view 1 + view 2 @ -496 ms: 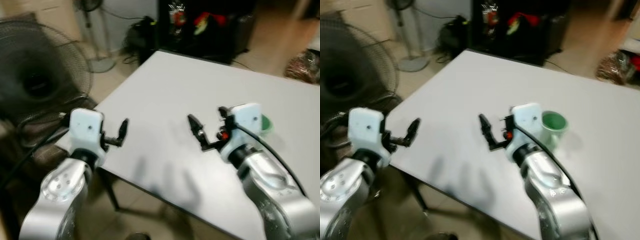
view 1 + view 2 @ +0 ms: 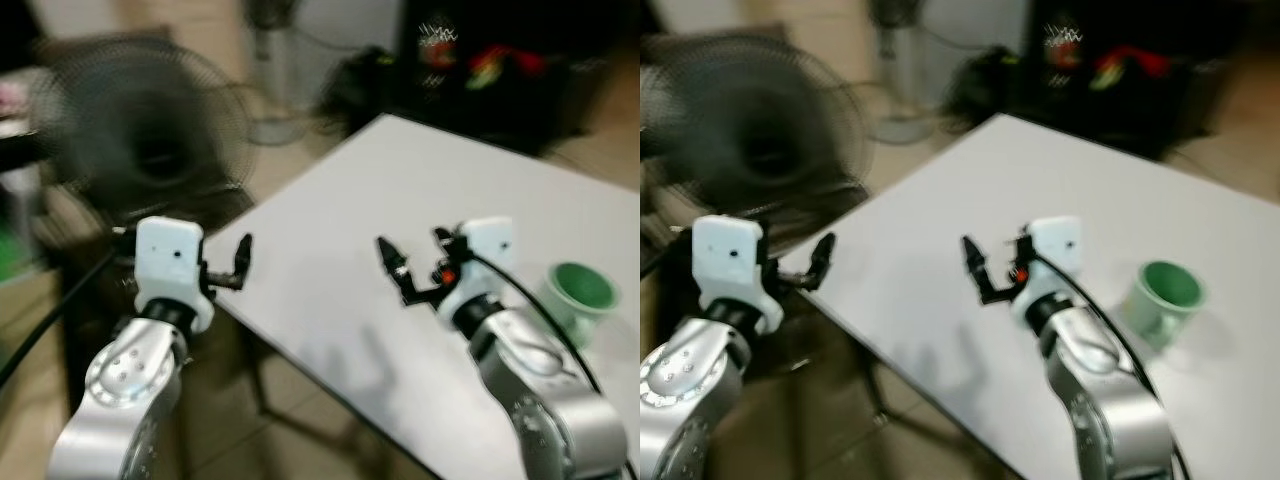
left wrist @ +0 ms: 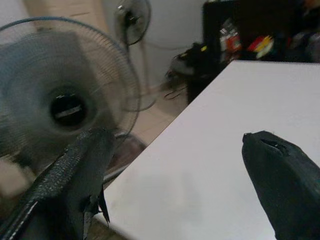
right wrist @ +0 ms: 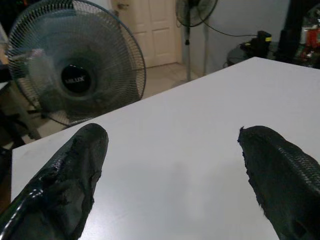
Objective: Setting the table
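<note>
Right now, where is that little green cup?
The green cup stands on the white table, on the robot's right side, just beyond and to the right of its right gripper, not touching it.

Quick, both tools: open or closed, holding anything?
Left tool: open, holding nothing, at the table's edge.
Right tool: open, holding nothing, above the table, left of the green cup.

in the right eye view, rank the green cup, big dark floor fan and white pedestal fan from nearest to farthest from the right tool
1. Green plastic cup, on the white table, to the right tool's right.
2. Big dark round floor fan, off the table, far left.
3. White pedestal fan, far back left.
</note>
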### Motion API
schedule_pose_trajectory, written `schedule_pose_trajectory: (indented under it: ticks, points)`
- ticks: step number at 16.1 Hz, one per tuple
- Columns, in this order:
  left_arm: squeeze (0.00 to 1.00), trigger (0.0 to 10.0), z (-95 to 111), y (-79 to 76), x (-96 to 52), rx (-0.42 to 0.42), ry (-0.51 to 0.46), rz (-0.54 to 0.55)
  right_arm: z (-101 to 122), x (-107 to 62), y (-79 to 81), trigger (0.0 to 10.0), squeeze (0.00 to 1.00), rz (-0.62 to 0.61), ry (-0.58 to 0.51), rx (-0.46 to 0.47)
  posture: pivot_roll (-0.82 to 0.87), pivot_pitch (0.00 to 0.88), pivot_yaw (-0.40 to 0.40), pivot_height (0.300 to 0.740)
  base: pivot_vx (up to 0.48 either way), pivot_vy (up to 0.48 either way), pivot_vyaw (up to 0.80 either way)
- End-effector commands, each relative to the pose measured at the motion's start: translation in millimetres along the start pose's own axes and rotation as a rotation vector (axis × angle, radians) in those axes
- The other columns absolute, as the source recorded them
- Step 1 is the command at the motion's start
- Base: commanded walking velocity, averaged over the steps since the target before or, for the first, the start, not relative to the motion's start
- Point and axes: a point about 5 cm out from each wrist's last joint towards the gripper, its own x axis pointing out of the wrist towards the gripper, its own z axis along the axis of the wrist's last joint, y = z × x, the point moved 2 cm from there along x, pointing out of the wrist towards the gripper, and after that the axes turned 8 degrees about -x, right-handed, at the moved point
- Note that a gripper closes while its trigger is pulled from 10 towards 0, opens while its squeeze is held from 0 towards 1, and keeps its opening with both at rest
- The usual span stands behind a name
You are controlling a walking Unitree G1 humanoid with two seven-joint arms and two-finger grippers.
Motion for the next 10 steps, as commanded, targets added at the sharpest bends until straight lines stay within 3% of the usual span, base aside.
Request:
schedule_pose_trajectory:
  ticks: [1,10]
  points:
    - [0.0,10.0,2.8,2.2,2.3,0.014,-0.01,0.009,0.1,1.1,-1.2,10.0,1.0,-0.016,0.0,0.009,-0.05,0.0,0.033,0.74,0.0,0.0,0.8]
    - [0.0,10.0,-2.8,3.6,2.4,-0.022,0.017,0.029,3.1,3.7,-6.1,10.0,1.0,-0.01,0.004,-0.054,-0.08,0.025,0.02,0.74,0.0,0.0,0.8]
